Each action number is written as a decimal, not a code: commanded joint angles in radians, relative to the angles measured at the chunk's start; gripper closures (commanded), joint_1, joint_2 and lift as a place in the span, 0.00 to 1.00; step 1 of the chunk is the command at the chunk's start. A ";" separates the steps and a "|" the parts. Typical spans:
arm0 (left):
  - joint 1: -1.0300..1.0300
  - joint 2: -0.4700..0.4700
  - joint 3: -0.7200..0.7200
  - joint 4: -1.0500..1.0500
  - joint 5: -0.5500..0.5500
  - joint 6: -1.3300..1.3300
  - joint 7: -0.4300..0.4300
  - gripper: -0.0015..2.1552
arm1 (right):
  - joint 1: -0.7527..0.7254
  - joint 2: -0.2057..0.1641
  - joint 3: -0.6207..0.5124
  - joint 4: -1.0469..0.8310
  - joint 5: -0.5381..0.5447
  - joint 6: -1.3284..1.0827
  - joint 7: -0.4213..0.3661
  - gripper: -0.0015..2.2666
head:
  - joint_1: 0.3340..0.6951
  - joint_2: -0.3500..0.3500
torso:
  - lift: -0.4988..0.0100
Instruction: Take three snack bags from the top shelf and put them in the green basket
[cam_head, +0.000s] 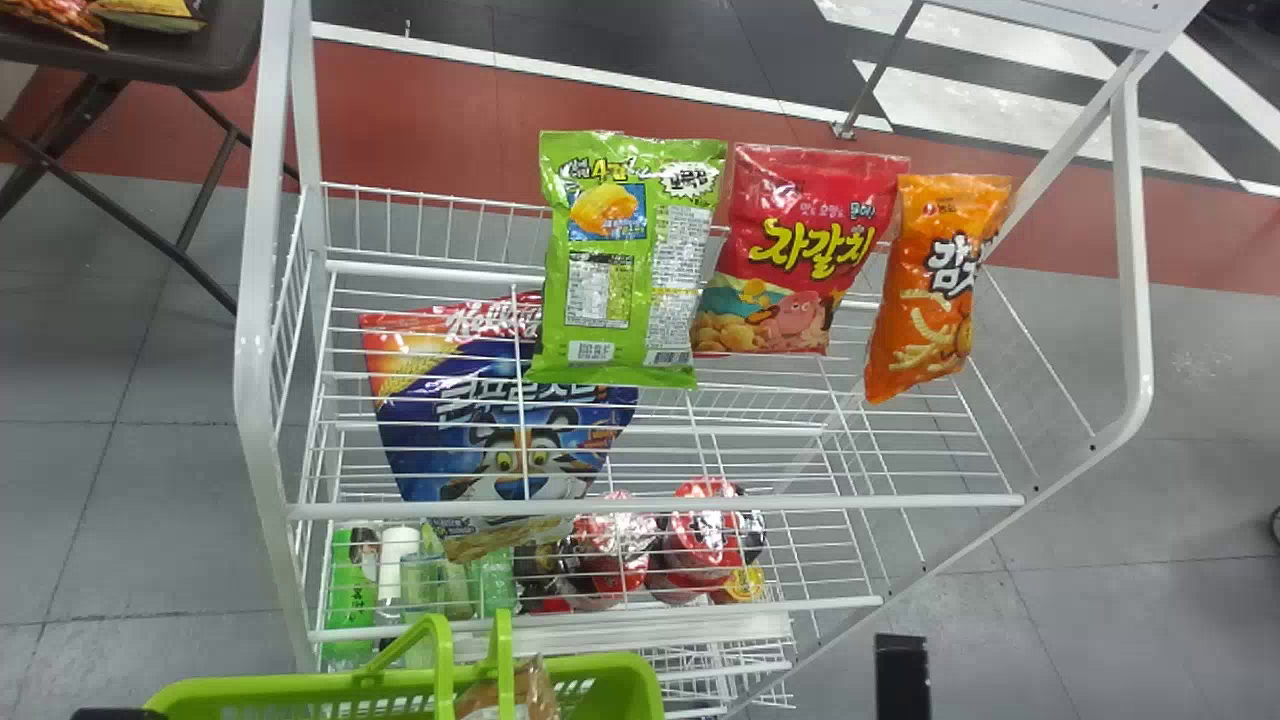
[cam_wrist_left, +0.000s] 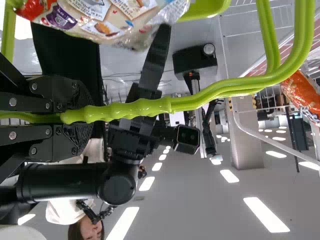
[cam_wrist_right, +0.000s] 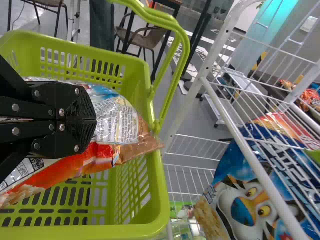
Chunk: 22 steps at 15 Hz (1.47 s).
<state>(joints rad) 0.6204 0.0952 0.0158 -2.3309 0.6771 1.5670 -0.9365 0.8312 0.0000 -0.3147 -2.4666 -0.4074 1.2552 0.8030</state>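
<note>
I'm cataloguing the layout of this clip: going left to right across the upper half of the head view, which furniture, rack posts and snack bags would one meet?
Brown table → rack's left post → green snack bag → red snack bag → orange snack bag → rack's right post.

Glossy green, red and orange bags (cam_head: 630, 260) stood on the top shelf (cam_head: 740, 504). The green plastic basket (cam_head: 290, 688) held a silver-and-red bag (cam_wrist_right: 117, 122).
</note>
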 joint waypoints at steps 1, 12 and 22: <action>0.001 0.000 -0.007 -0.004 -0.002 0.004 0.004 0.82 | -0.004 0.001 0.020 0.002 0.016 0.024 0.021 0.00 | 1.00 0.00 | 0.89; -0.010 -0.003 -0.036 0.001 -0.019 0.004 0.011 0.82 | 0.016 0.001 -0.153 -0.008 -0.011 -0.590 -0.004 0.02 | 1.00 0.00 | 0.89; -0.021 -0.005 -0.045 0.024 -0.034 0.004 0.022 0.82 | -0.504 0.001 -0.349 0.354 0.153 -0.857 -0.140 0.06 | 1.00 0.00 | 0.89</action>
<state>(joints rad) 0.6064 0.0907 -0.0276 -2.3162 0.6435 1.5671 -0.9165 0.3764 0.0000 -0.6522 -2.1494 -0.2561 0.3666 0.6585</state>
